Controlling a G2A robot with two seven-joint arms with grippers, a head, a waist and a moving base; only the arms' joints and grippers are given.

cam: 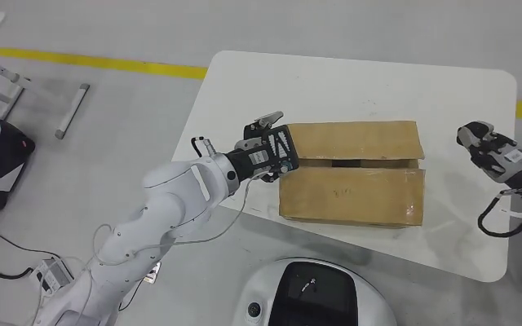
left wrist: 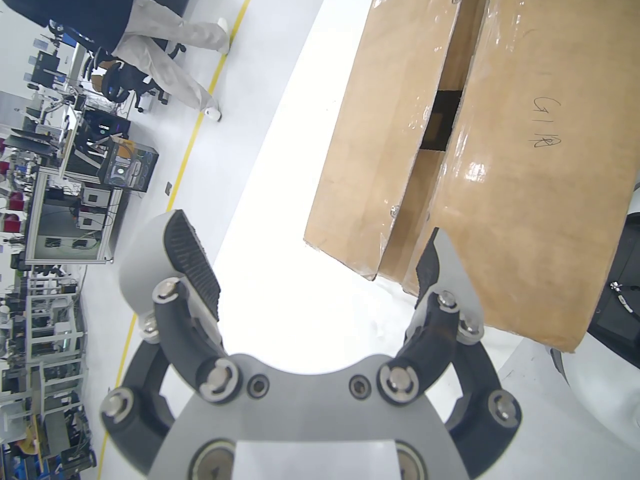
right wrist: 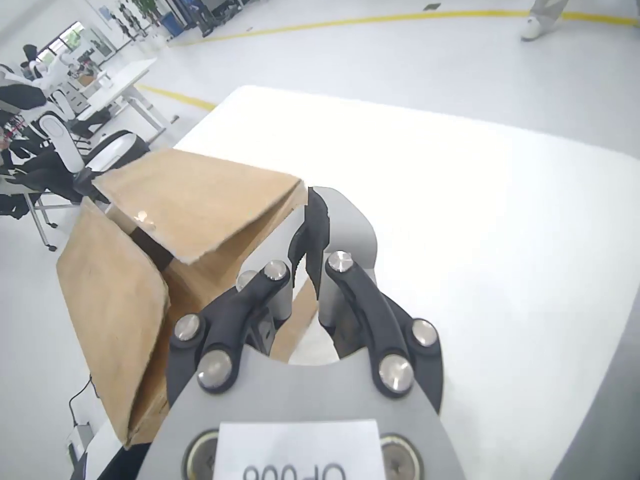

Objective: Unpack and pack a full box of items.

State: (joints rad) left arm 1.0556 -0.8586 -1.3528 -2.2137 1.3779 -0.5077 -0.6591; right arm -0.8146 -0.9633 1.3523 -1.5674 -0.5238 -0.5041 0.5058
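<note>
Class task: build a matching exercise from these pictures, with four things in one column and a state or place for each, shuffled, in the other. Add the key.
Column one:
1. cardboard box
2. left pincer
3. right pincer
4. table

Column two:
A. shut, apart from the box
B. white, bearing the box
C. flaps down, narrow gap between them
D. open, at one end of the box

Pairs: 1-C, 2-D, 3-A, 4-B

Your left arm (cam: 155,212) is glossy white, built of rounded segments. Your left gripper (left wrist: 306,234) has a grey plate (left wrist: 305,417), black links (left wrist: 185,337), silver screws (left wrist: 218,378) and pale fingers (left wrist: 140,257) with ribbed black pads (left wrist: 192,262). Your right gripper (right wrist: 312,212) matches it, with a white printed label (right wrist: 298,449); a black cable loop (cam: 481,218) hangs by it.
</note>
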